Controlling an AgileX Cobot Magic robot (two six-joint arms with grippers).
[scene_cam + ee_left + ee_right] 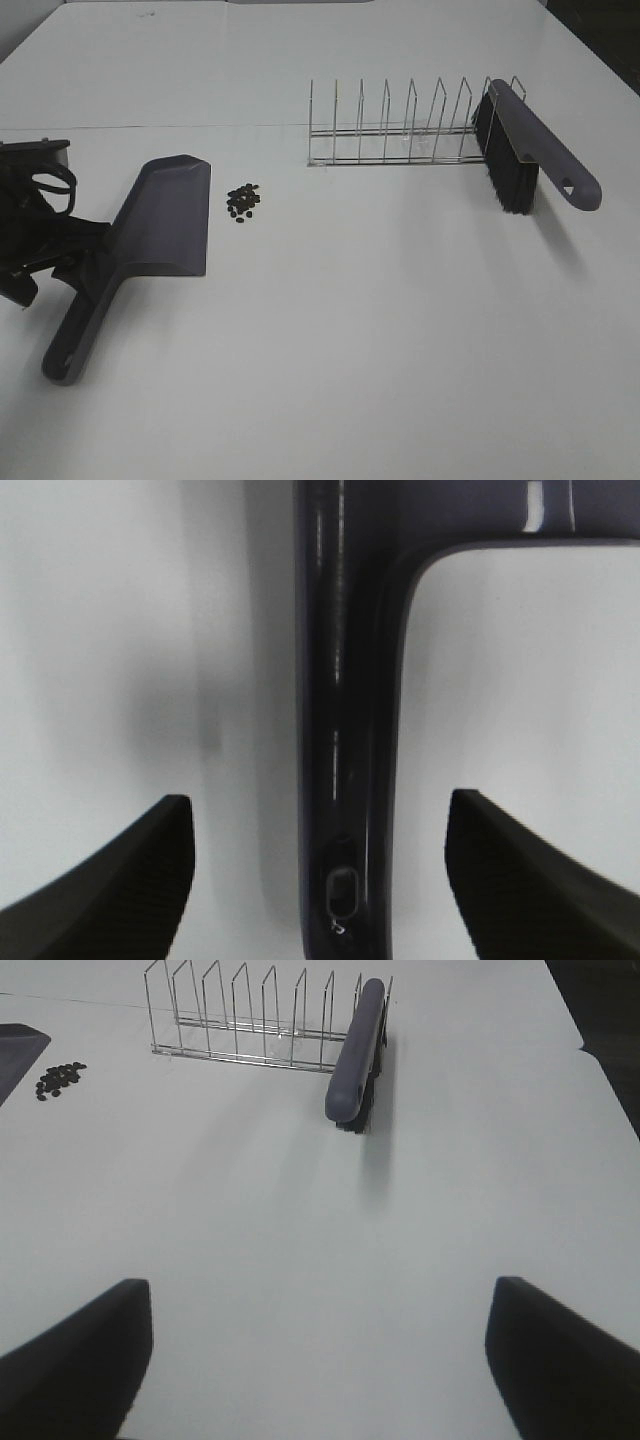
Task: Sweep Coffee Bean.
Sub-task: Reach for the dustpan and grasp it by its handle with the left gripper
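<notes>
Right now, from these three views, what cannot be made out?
Tiny dark brown coffee beans: too small and clumped to count in any view.
Grey plastic dustpan: pan cut off by the left wrist view's edge.
Right gripper: outside the exterior high view; only fingertips show in its wrist view.
Grey brush with black bristles: bristle contact with table unclear, exterior high view.

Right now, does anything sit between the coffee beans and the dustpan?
Nothing visible does: only bare table separates the coffee beans from the dustpan; the brush rests against the rack, far off.
</notes>
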